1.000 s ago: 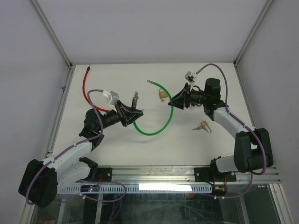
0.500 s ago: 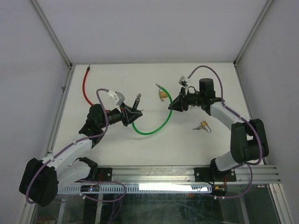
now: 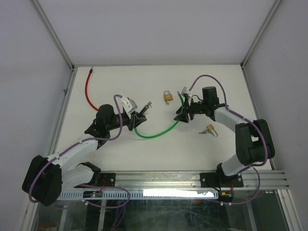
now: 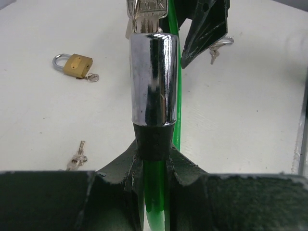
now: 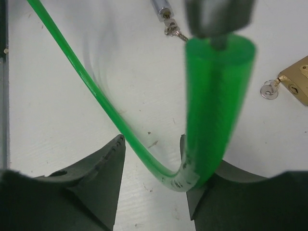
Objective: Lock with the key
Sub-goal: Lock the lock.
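Arms lowered since prev frame; I see L gripper [image 3: 140, 116] clamped on green cable lock [image 3: 159, 133] mid-frame, R gripper [image 3: 180, 115] apart round it.

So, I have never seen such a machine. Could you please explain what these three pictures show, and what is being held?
Two robot arms stand at the edge of a white table, and each ends in a two-finger pincer. The wide picture comes from a camera above. The two close pictures come from cameras on the left and right wrists.

The left pincer is shut on the green cable lock, just below its chrome barrel, which has a key in its end. The right pincer stands open, with the cable's other end leaning against one finger.

Also on the table lie a brass padlock, another small padlock, loose keys and a red cable.
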`<action>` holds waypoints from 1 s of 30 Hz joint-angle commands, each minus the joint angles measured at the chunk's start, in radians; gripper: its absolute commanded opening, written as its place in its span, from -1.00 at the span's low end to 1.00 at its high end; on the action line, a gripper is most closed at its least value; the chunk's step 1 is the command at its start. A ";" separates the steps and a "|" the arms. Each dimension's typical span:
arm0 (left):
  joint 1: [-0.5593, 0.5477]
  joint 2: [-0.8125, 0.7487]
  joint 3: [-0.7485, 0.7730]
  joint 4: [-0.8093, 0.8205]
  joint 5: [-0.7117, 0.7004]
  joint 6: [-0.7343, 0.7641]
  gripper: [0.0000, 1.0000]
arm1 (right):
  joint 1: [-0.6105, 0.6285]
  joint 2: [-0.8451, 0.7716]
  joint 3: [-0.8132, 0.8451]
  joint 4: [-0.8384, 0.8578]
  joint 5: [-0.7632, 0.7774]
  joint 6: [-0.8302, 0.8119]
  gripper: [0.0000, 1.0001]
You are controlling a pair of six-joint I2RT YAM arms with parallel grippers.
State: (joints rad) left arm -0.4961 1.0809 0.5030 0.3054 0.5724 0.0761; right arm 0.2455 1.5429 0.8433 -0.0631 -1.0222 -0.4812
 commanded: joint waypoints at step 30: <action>-0.041 -0.026 0.065 -0.060 -0.023 0.120 -1.00 | 0.002 -0.342 0.401 -0.631 -0.247 -0.796 0.99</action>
State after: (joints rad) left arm -0.5190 1.0752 0.5323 0.2489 0.5255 0.1513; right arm 0.1215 1.2331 1.1774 -0.6849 -1.1835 -1.1019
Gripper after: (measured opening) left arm 0.157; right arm 0.991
